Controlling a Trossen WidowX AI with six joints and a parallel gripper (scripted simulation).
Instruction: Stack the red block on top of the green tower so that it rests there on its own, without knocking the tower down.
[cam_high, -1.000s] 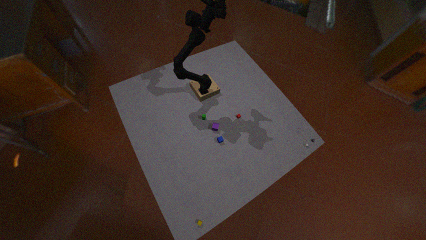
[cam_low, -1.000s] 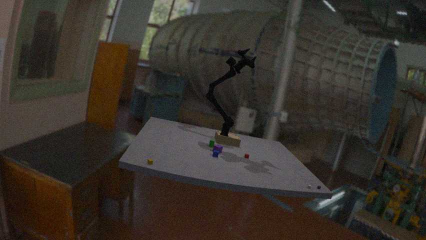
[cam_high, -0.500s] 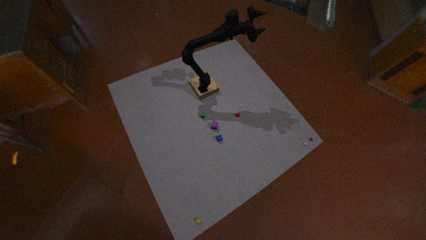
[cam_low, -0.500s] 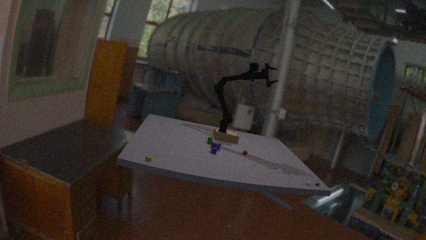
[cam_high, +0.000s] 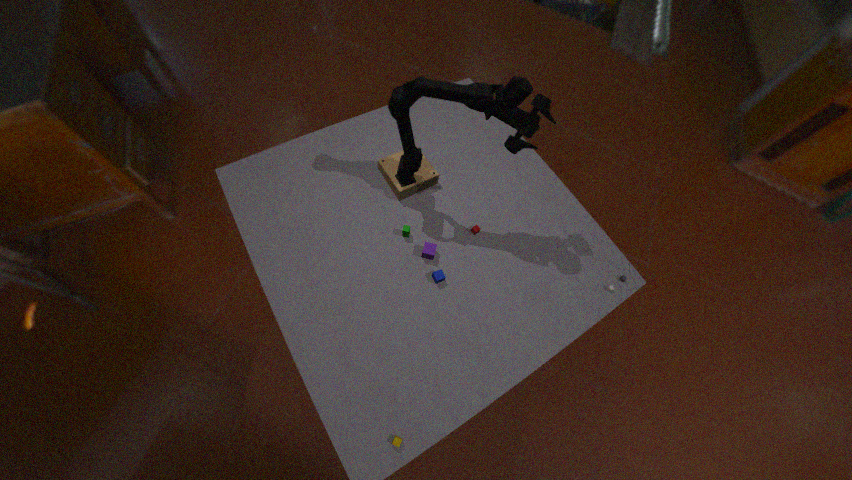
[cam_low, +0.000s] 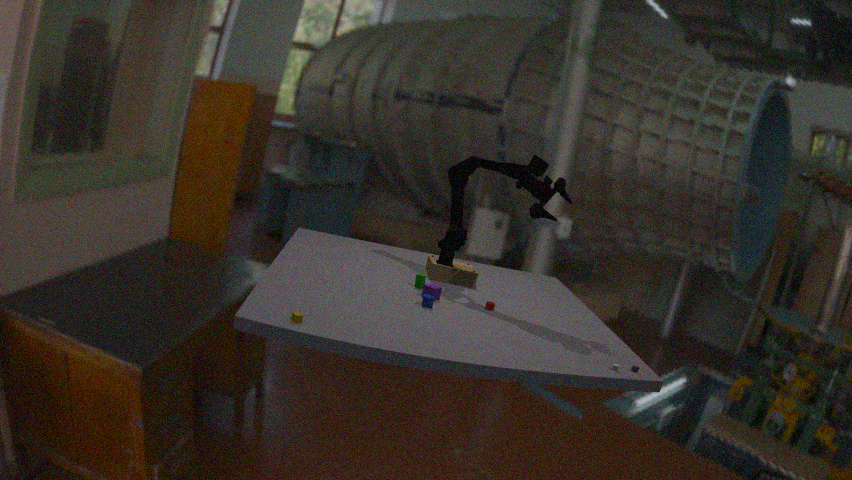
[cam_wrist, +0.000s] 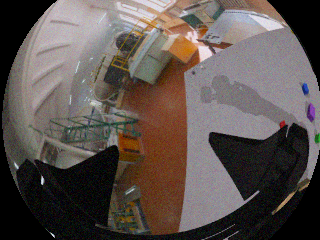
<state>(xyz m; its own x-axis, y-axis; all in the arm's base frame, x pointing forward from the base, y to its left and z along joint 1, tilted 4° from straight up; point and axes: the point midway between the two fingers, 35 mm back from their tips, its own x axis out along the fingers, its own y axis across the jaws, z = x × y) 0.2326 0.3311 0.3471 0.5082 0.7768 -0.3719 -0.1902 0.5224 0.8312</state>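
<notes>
1. While the black six-joint arm (cam_high: 411, 113) rises from its tan wooden base block (cam_high: 409, 173) near the back of the pale grey square tabletop (cam_high: 369, 333), its black parallel-jaw gripper (cam_high: 529, 126) hangs high in the air, out by the tabletop's side edge.
2. Its jaws stand spread almost as wide as they go, and nothing is between them — in the wrist view the two dark fingers frame only floor and tabletop.
3. A small red cube (cam_high: 475, 228) lies on the tabletop in front of the base and off to one side, well below the gripper and apart from it, at the edge of the arm's shadow.
4. A small green block tower (cam_high: 406, 230) stands upright near the base, well apart from the red cube.
5. A larger purple cube (cam_high: 429, 249) sits just beside the green tower, and a blue cube (cam_high: 438, 275) lies near the purple one, farther from the base.
6. A small yellow cube (cam_high: 396, 441) rests alone near the tabletop's front edge — far from the rest.
7. Two tiny pieces, one white (cam_high: 611, 287) and one dark (cam_high: 623, 278), sit close together at a side corner.
</notes>
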